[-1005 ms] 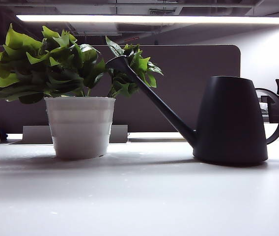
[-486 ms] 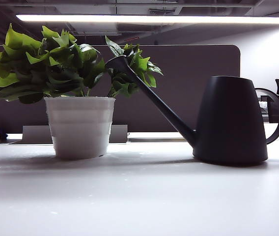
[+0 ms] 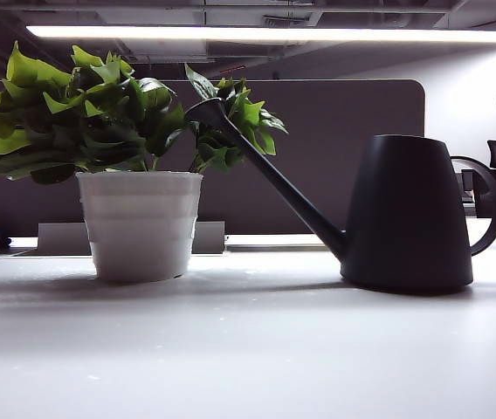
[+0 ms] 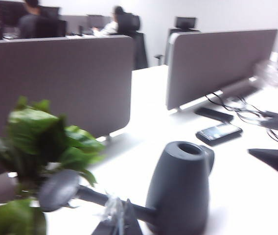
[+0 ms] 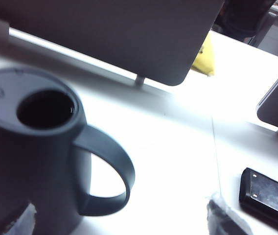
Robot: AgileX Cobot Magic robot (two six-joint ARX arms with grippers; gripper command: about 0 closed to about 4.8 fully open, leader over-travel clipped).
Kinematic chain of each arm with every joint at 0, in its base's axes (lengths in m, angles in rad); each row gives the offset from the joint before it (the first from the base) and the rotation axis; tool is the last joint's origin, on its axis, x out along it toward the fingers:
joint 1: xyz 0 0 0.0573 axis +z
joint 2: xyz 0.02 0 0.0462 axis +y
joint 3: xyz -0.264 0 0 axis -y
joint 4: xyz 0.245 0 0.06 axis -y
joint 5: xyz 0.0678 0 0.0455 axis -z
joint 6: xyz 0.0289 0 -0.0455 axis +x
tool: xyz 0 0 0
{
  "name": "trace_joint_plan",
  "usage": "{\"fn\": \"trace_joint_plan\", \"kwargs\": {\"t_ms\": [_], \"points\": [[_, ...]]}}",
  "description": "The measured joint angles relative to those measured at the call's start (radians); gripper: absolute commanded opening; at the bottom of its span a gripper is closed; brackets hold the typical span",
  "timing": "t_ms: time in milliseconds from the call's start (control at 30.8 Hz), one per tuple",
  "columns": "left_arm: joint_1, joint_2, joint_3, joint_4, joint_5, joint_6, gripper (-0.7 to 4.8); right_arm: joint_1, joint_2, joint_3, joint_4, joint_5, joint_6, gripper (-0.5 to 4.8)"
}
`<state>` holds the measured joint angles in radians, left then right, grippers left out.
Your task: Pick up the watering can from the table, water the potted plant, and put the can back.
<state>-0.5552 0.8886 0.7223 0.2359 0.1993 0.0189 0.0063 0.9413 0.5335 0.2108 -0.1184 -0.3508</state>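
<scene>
Both grippers hang above the table (image 3: 248,349) — the right gripper (image 5: 124,223) with fingers apart above the watering can (image 3: 405,214), the left gripper (image 4: 117,223) closed and empty — so lifting, watering the potted plant (image 3: 134,166) at left and returning remain.

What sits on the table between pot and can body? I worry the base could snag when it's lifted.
Nothing: in the exterior view, bare table separates the potted plant from the watering can; only its spout crosses above.

One watering can (image 3: 405,214), one potted plant (image 3: 139,218), two phones (image 4: 219,132).
</scene>
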Motion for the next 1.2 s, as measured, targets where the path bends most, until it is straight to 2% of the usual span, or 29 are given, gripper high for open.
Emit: {"fn": "trace_joint_plan", "kwargs": {"t_ms": [227, 584, 1005, 1037, 1135, 1167, 1200], "points": [[-0.021, 0.024, 0.000, 0.000, -0.006, 0.007, -0.06, 0.000, 0.227, -0.010, 0.185, 0.044, -0.025, 4.79], [-0.024, 0.023, 0.001, -0.013, -0.005, 0.007, -0.06, 0.000, 0.610, -0.004, 0.599, 0.121, -0.048, 4.79], [-0.024, 0.023, 0.001, -0.121, -0.005, 0.007, -0.06, 0.000, 0.788, 0.143, 0.689, 0.126, -0.049, 4.79], [-0.024, 0.023, 0.001, -0.121, -0.005, 0.007, -0.05, 0.000, 0.792, 0.150, 0.690, 0.126, -0.048, 4.14], [-0.024, 0.023, 0.001, -0.120, -0.005, 0.007, -0.06, 0.000, 0.793, 0.160, 0.690, 0.126, -0.044, 0.65], [-0.024, 0.023, 0.001, -0.120, -0.005, 0.007, -0.06, 0.000, 0.793, 0.163, 0.690, 0.126, -0.043, -0.02], [-0.024, 0.023, 0.001, -0.121, -0.005, 0.007, -0.06, 0.000, 0.793, 0.166, 0.689, 0.125, -0.043, -0.03]]}}
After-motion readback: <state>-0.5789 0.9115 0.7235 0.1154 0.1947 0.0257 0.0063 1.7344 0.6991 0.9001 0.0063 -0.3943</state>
